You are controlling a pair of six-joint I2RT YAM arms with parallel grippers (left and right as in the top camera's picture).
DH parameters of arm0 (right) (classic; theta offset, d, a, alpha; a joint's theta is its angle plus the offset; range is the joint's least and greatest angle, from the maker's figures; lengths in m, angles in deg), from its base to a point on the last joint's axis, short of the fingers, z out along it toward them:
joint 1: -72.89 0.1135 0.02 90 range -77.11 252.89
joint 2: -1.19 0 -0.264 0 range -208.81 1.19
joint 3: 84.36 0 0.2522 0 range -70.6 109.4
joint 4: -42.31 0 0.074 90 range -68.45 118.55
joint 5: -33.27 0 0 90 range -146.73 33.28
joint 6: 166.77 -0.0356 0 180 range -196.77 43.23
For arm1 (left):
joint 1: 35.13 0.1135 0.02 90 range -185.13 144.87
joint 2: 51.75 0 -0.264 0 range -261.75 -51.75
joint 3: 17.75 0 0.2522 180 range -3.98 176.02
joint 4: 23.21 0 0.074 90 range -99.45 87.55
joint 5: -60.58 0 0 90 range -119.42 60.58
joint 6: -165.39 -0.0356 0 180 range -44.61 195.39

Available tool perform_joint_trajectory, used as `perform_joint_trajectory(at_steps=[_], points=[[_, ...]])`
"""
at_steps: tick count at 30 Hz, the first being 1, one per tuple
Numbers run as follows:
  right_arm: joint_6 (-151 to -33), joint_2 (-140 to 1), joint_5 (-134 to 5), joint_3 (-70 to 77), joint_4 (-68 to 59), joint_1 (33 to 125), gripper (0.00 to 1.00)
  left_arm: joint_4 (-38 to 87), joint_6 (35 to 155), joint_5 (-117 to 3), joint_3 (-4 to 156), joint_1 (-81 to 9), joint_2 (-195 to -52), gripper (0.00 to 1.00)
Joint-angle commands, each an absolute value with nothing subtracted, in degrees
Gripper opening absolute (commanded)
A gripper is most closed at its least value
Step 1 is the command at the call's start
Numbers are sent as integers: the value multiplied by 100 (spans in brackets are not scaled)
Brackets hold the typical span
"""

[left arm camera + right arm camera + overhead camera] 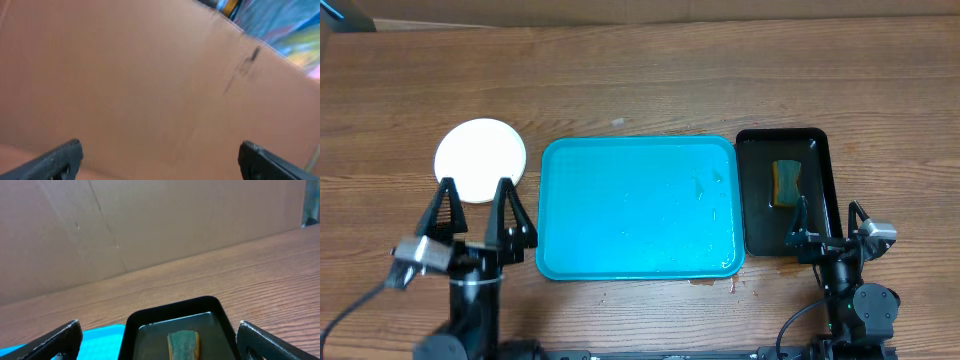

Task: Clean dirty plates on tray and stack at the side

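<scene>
Left claw (476, 184) released, fingers spread wide, nothing between them. Set at the near left of the table (620, 80), tips over the near rim of a white plate (480, 158) as seen from above; well above it, not touching. On its own wrist camera, just two dark fingertips (55, 160) low in the corners, with blurred brown cardboard (150, 75) beyond.

Right claw (828, 205) likewise released and grasping nothing, at the near right, left tip over the near end of the black tray (825, 150), right tip beyond its right edge.

Between the two arms, the turquoise tray (555, 200), long side toward the robot, faint wet streaks on its floor toward the right. Just right of it, nearly touching, the black tray, with a yellow-green sponge (785, 183) lying flat in its middle.

Left of the turquoise tray, just beside its far left corner but apart from it, the plate, flat on the wood. One plate or a stack: cannot tell from above.

Farther off, bare wood grain, then a cardboard wall at the table's back edge.
</scene>
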State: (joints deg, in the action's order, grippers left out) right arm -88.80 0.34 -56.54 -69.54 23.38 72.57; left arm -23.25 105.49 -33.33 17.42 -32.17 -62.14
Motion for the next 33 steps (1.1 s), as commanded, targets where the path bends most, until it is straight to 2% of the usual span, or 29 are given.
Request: perform_joint_trajectory(at_steps=[1, 6, 23, 33], points=[[-8896, 102, -5678, -7016, 2373, 7287, 100, -2666, 10628, -3131, 1299, -3291, -5759, 100], [-8898, 102, -5678, -7016, 2373, 7287, 100, -2695, 10628, -2983, 868, -3294, -5197, 100], [-8896, 102, -5678, -7016, 2373, 7287, 100, -2491, 10626, -3090, -290, -3298, -5195, 100], [-8896, 102, -5678, -7016, 2373, 7287, 100, -891, 9990, -3051, -371, -3300, -5195, 100]])
